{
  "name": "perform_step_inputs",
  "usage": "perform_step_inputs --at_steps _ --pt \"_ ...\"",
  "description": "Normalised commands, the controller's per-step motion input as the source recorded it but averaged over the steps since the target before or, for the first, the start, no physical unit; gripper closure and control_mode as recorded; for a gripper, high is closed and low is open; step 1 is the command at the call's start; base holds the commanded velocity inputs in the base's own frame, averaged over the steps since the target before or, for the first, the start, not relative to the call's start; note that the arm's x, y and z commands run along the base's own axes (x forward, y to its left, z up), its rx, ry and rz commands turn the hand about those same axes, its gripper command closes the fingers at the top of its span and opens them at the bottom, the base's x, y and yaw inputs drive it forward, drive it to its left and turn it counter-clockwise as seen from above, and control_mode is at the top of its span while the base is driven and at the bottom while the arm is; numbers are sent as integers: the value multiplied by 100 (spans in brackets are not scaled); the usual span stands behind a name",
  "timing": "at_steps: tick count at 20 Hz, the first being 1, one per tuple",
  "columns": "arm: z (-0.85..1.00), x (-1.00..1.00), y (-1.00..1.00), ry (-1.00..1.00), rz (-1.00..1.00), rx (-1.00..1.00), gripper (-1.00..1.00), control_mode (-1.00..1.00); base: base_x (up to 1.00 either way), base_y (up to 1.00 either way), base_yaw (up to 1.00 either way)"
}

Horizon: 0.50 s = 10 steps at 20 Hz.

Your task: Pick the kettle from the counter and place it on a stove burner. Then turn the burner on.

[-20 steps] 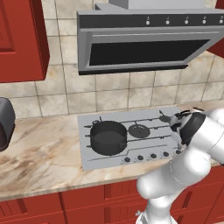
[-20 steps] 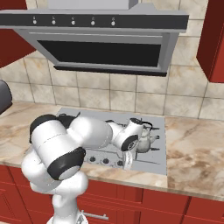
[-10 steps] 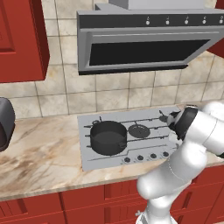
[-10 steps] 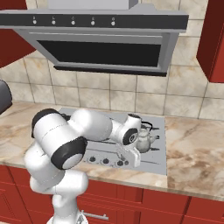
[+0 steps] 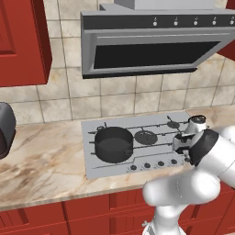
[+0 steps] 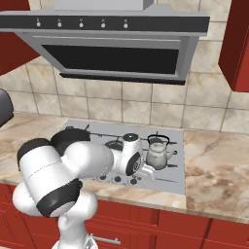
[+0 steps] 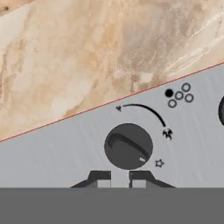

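The small silver-grey kettle with its black arched handle stands upright on the right side of the grey cooktop, covering the burner beneath it. My gripper is down at the front knob row, left of and in front of the kettle, and apart from it. In the hand view my gripper is slightly open and empty. Its fingertips sit just short of a round dark knob on the cooktop panel. The marbled counter lies beyond the panel edge. In the left base view my gripper is above the cooktop's front right corner.
A wide black pot occupies the left front burner, with a ringed burner beside it. More knobs line the cooktop front. A dark appliance stands at the far left of the counter. The range hood hangs overhead.
My hand has moved down and forward, away from the kettle's side, to the front knob row. The kettle has stayed on its burner.
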Motion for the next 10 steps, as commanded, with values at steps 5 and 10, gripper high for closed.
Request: perform_step_inputs --at_steps 5,10 --pt "0 -72 31 0 68 0 100 -100 0 0 0" --pt "0 -100 6 1 61 0 100 -100 0 0 0"
